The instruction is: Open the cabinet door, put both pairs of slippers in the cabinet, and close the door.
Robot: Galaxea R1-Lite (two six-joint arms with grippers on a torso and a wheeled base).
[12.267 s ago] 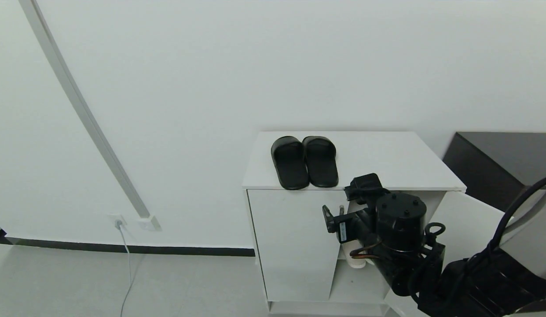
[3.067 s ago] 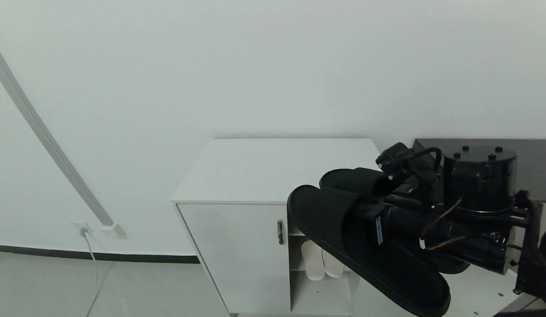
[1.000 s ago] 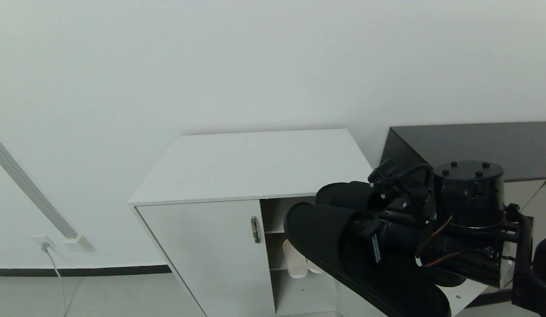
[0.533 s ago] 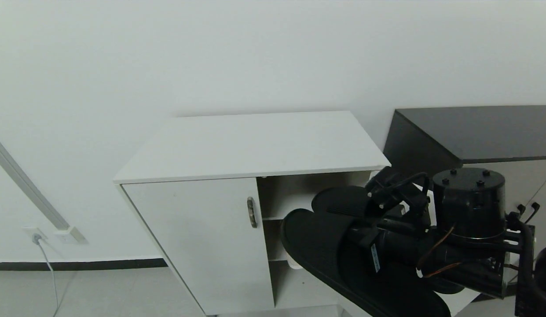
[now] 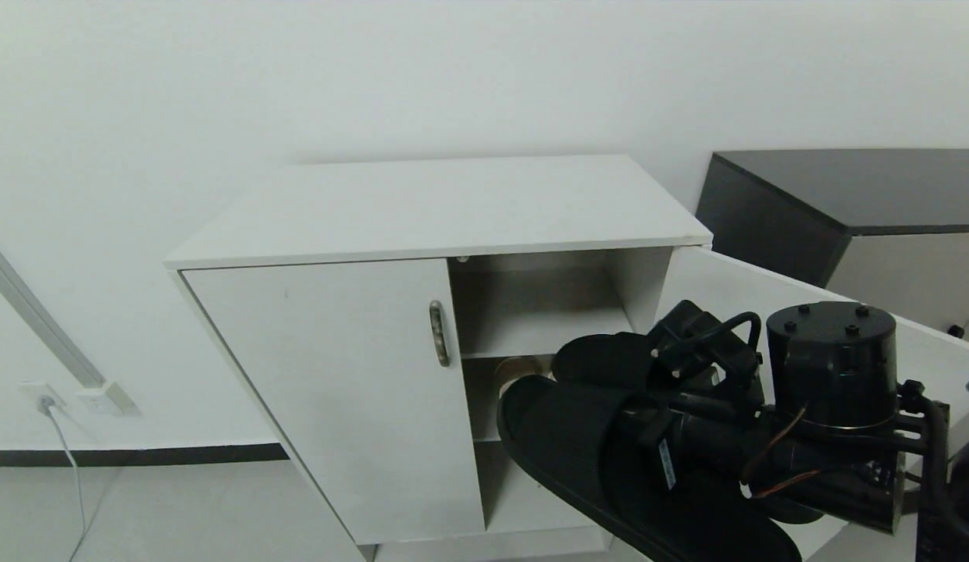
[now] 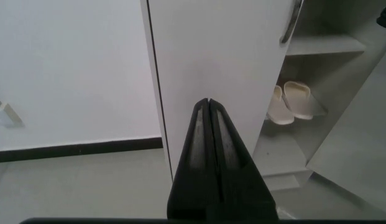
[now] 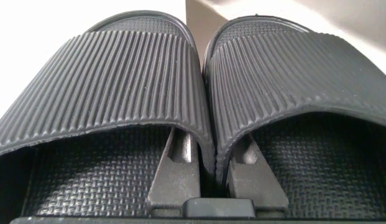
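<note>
The white cabinet (image 5: 453, 203) has its left door (image 5: 328, 375) shut and its right door (image 5: 734, 289) swung wide open to the right. A pair of black slippers (image 5: 578, 437) hangs side by side just in front of the open compartment, level with the middle shelf. My right gripper (image 7: 214, 165) is shut on the black slippers (image 7: 137, 81), its fingers (image 7: 180, 168) under the straps, pinching the two inner sides together. A pale pair of slippers (image 6: 292, 102) lies on a shelf inside, largely hidden in the head view. My left gripper (image 6: 208, 106) is shut on nothing, low before the shut left door.
A dark cabinet (image 5: 843, 187) stands right of the white one, behind the open door. The upper shelf (image 5: 539, 336) is bare. The metal handle (image 5: 436, 333) sits on the left door's edge. A wall socket with a cable (image 5: 43, 398) is at the far left.
The head camera has shifted; the cabinet looks nearer and its inside shows more. The black slippers, once on the cabinet top, stay clamped in my right gripper, now lower against the open compartment.
</note>
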